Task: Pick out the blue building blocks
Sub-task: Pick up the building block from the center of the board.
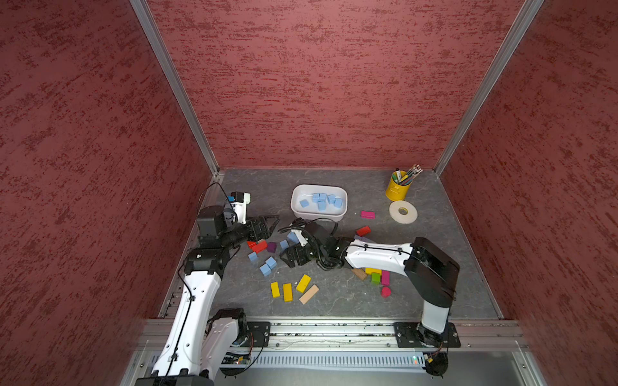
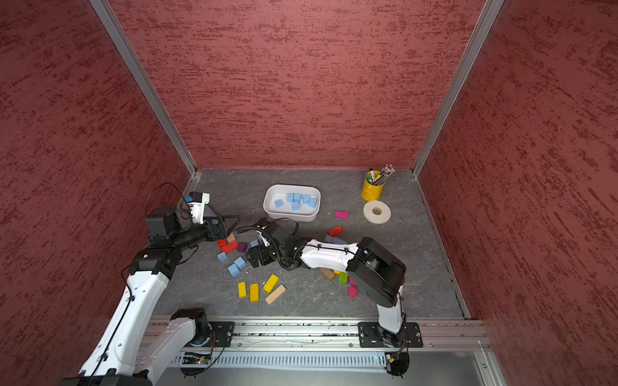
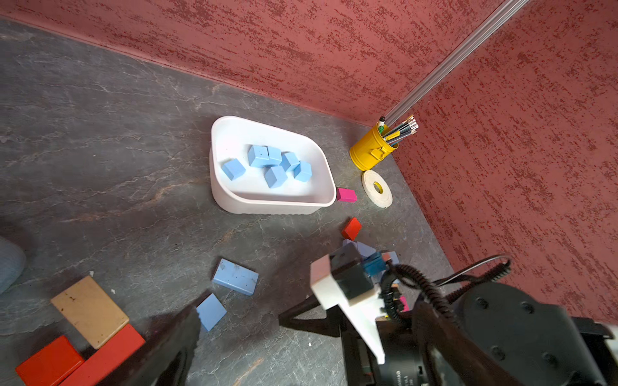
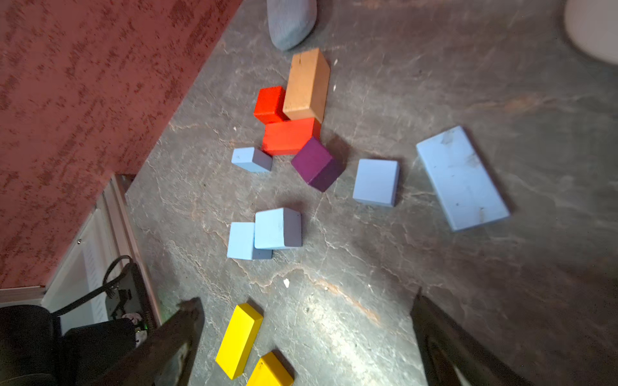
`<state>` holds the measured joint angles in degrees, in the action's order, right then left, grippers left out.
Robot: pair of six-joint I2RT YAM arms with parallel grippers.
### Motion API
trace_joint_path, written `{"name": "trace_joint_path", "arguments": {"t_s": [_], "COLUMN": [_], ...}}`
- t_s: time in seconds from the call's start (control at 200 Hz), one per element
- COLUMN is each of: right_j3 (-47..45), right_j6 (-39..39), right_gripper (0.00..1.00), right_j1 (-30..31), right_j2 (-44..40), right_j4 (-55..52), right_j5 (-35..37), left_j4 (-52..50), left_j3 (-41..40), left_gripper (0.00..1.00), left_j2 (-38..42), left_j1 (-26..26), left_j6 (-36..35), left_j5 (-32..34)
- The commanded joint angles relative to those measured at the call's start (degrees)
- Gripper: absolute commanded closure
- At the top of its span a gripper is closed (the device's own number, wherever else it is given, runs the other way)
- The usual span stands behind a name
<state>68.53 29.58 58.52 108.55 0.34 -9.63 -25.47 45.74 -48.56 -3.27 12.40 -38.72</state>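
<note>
Several blue building blocks [image 1: 321, 200] lie in a white tub [image 1: 317, 215], also seen in the left wrist view as cubes [image 3: 271, 163] in the tub [image 3: 234, 200]. More blue blocks lie loose on the grey table: a pair of cubes [image 1: 267, 265], a single cube [image 1: 253, 256], and a flat brick [image 4: 461, 177] beside a smaller one [image 4: 376, 182]. My right gripper [image 1: 287, 259] [image 4: 306, 299] hangs open just right of the cube pair [image 4: 277, 228], holding nothing. My left gripper [image 1: 272, 227] [image 3: 239, 315] is open and empty, left of the tub, with a blue brick [image 3: 235, 276] off to its right.
Red blocks [image 4: 287, 135], a wood block [image 4: 307, 85] and a purple cube [image 4: 316, 163] sit among the loose blue ones. Yellow bricks [image 1: 287, 289] lie nearer the front. A yellow pencil cup [image 1: 398, 187], tape roll [image 1: 403, 211] and magenta block [image 1: 367, 214] stand at the back right.
</note>
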Motion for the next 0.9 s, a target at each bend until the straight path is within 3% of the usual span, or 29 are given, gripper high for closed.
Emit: {"name": "trace_joint_path", "arguments": {"t_s": [0.0,0.486,0.892], "right_j3": [3.0,8.8,14.3], "right_j6": [1.1,0.9,-1.7], "right_gripper": [0.04,0.16,0.30], "right_j1": [1.5,3.6,5.9], "right_j2": [2.0,10.2,14.3], "right_j4": [1.9,1.9,-4.0], "right_j5": [1.0,2.1,9.7], "left_j4": [0.5,0.0,-1.9], "left_j3": [-0.5,-0.9,-0.5], "left_gripper": [0.00,0.00,0.00], "left_j2": [0.9,3.3,4.0], "left_j1": [-0.5,-1.0,-1.2], "left_j6": [-0.2,-0.3,-0.6], "left_j5": [0.6,4.6,8.6]}}
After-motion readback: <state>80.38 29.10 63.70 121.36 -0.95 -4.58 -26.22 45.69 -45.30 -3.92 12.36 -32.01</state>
